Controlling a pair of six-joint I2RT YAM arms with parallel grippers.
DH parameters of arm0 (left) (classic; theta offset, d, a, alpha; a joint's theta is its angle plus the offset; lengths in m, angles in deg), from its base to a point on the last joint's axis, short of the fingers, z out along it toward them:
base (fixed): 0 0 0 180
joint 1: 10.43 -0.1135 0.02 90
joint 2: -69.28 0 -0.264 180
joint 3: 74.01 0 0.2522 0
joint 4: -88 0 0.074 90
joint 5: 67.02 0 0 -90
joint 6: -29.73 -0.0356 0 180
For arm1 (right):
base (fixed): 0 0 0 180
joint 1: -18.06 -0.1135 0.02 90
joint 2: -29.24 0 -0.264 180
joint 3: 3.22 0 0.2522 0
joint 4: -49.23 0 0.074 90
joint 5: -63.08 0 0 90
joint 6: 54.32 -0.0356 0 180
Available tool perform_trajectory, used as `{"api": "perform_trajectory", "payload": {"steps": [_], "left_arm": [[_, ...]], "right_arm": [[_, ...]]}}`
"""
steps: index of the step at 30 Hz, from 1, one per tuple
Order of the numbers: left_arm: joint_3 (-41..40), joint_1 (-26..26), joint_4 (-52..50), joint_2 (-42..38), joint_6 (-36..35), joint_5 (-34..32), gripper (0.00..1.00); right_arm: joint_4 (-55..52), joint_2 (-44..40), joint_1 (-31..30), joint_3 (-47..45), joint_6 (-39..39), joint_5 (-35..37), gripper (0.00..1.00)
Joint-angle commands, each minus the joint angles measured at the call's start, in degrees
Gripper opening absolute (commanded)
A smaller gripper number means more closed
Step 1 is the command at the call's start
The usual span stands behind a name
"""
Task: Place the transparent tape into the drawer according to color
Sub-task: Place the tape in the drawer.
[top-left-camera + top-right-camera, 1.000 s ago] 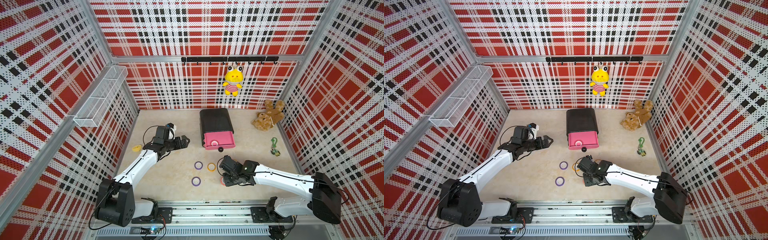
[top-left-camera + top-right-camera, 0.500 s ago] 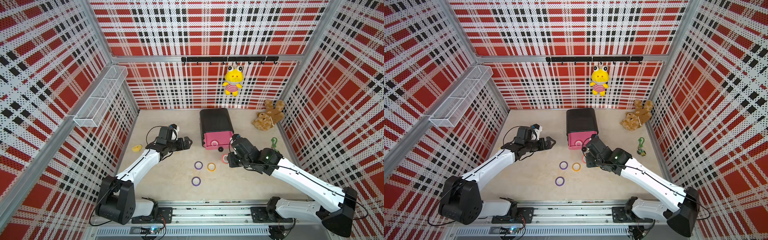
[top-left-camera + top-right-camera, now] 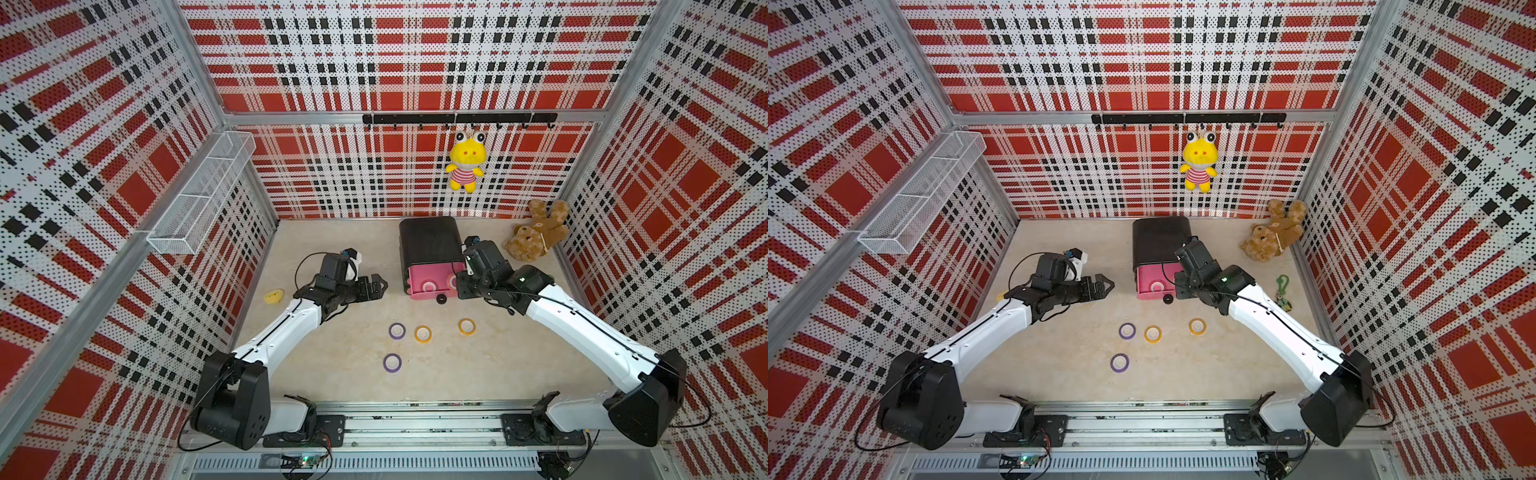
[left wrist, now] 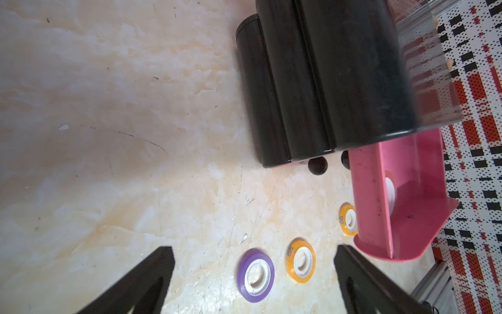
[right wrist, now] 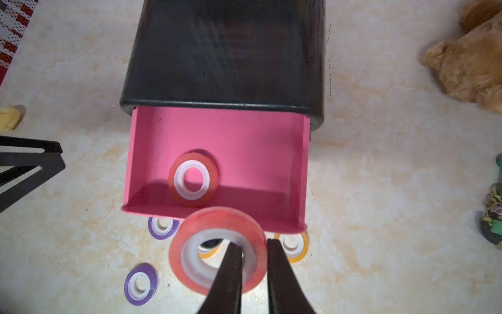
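while the right gripper [image 5: 252, 244] pinches a red roll [image 5: 217, 221] by its wall, one finger through the core, that roll hangs at the front rim of the open pink drawer [image 5: 244, 136]. second red roll [image 5: 176, 187] lies flat inside the drawer. on the table [image 3: 332, 395] in front: purple roll [image 3: 397, 331] just beside an orange roll [image 3: 423, 333], second orange roll [image 3: 467, 326] further right, second purple roll [image 3: 392, 362] nearer the bases. left gripper [image 3: 380, 286] jaws wide, empty, hovering left of the black cabinet [image 3: 430, 239].

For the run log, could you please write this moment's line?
right gripper: holds red tape roll at pink drawer | left gripper: open
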Motion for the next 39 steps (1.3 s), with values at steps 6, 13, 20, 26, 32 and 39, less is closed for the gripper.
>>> {"api": "perform_trajectory", "payload": {"steps": [6,13,20,26,32,39], "left_arm": [[-0.4,0.1,1.2,-1.7,0.2,-0.3,0.99],[-0.8,-0.3,1.2,-2.5,0.4,-0.4,0.99],[-0.1,-0.5,1.1,-2.3,0.5,-0.4,0.99],[0.3,-0.5,0.9,-2.2,0.5,-0.8,0.99],[0.4,-0.3,1.3,-1.2,0.6,-0.7,0.99],[1.7,0.6,6.9,0.3,2.7,2.5,0.99]], "right_arm": [[3.8,5.9,1.5,2.8,3.9,-0.1,0.01],[6.4,6.0,1.5,2.0,3.4,-1.3,0.55],[6.9,2.8,1.5,0.9,3.4,-5.2,0.64],[4.9,-2.4,1.1,-2.9,2.1,-10.7,0.69],[5.4,-5.6,-2.0,-9.0,-0.2,-12.0,0.71],[13.0,-7.0,-6.0,-17.9,-3.7,-10.7,0.77]]}}
